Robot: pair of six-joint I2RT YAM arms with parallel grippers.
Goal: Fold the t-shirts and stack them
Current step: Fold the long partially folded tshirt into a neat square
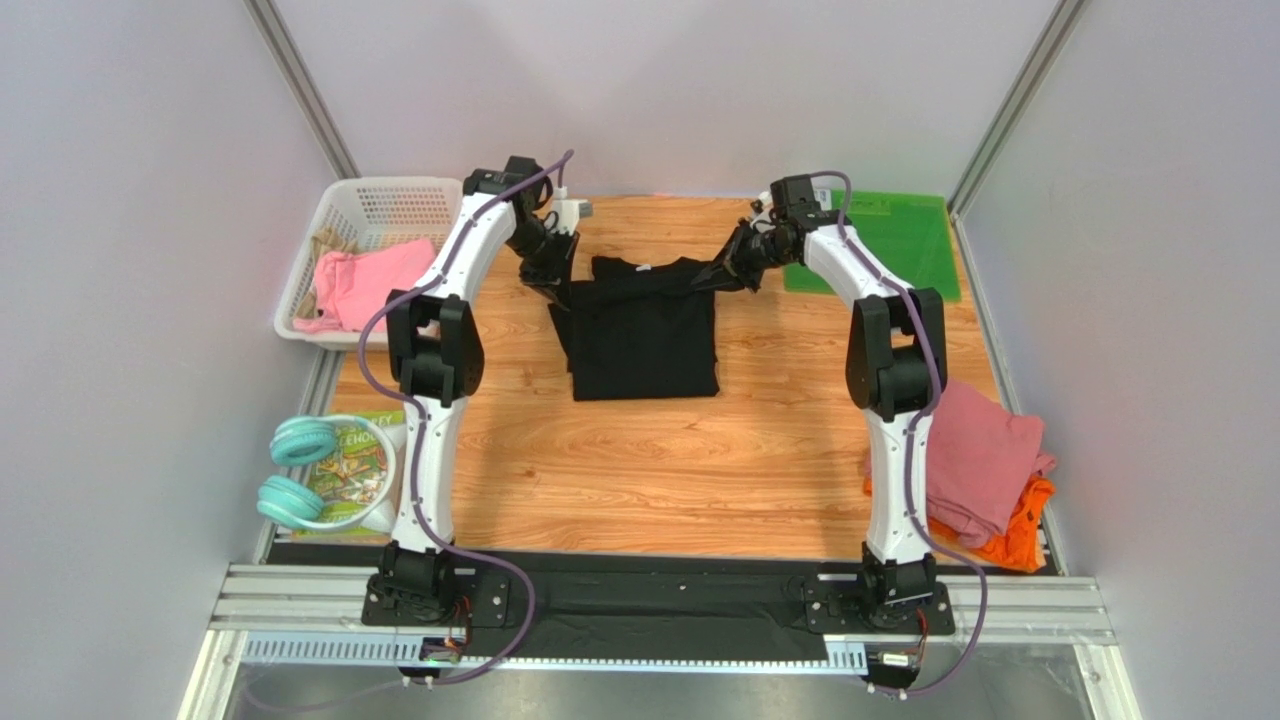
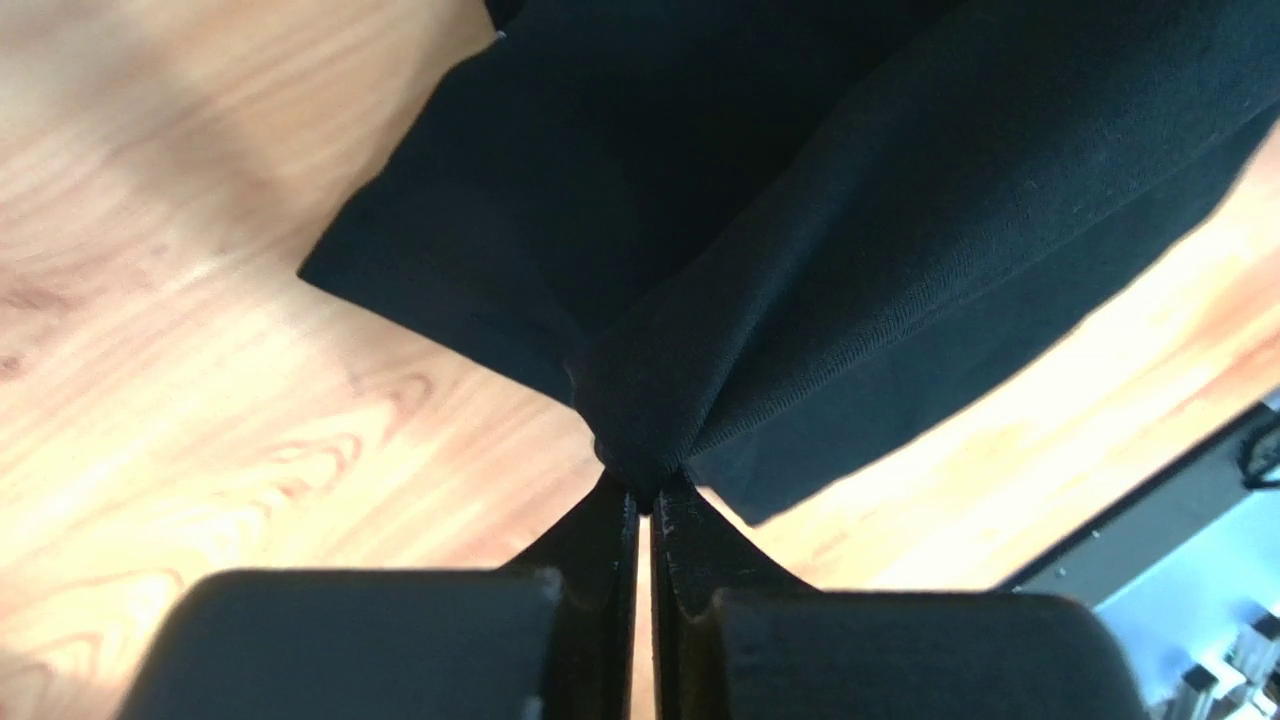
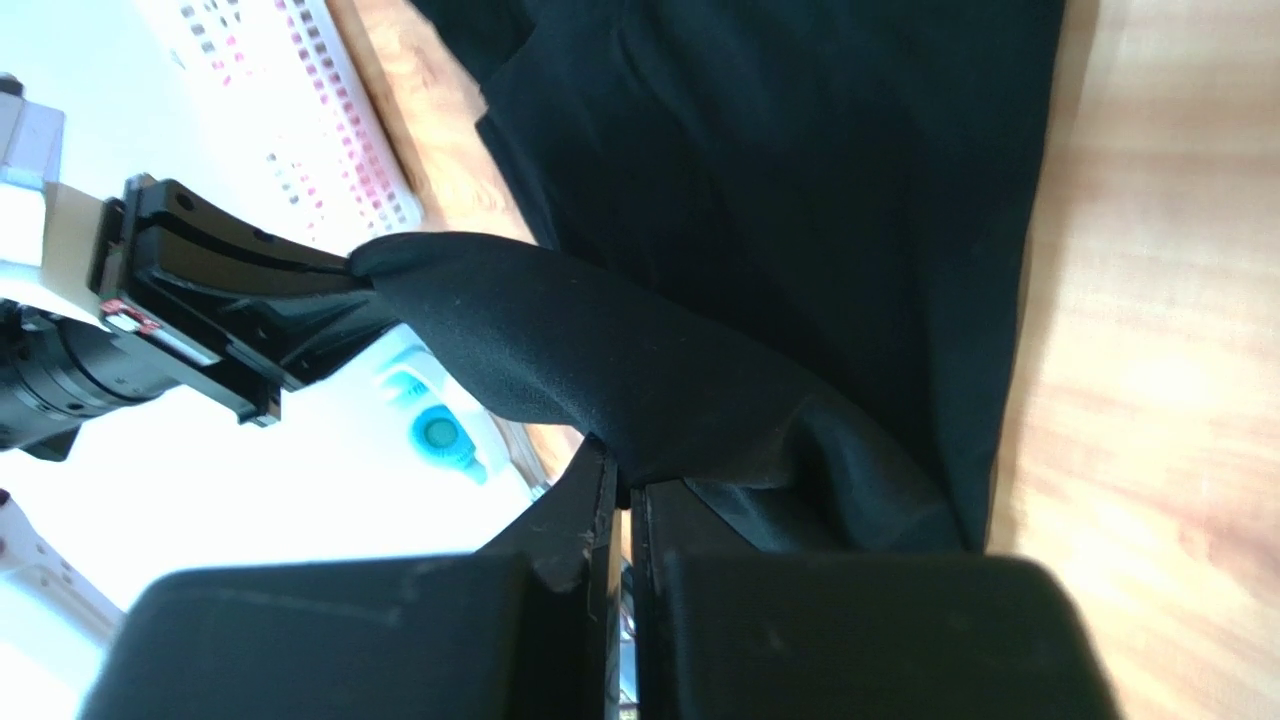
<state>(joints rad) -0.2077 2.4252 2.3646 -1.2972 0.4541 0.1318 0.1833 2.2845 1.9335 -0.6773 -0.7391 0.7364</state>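
The black t-shirt (image 1: 643, 338) lies partly folded in the middle of the wooden table, its far edge lifted between both arms. My left gripper (image 1: 550, 273) is shut on the far left corner, and the black cloth (image 2: 842, 225) bunches at its tips (image 2: 648, 488). My right gripper (image 1: 733, 264) is shut on the far right corner, with the fabric (image 3: 781, 195) pinched at its tips (image 3: 619, 477). A dusty-pink t-shirt (image 1: 980, 450) lies on an orange one (image 1: 1031, 537) at the table's right edge.
A white basket (image 1: 394, 195) at the far left holds a bright pink garment (image 1: 361, 282). The green mat (image 1: 899, 237) lies at the far right. Teal headphones (image 1: 301, 468) rest on a printed packet (image 1: 355, 477) at the near left.
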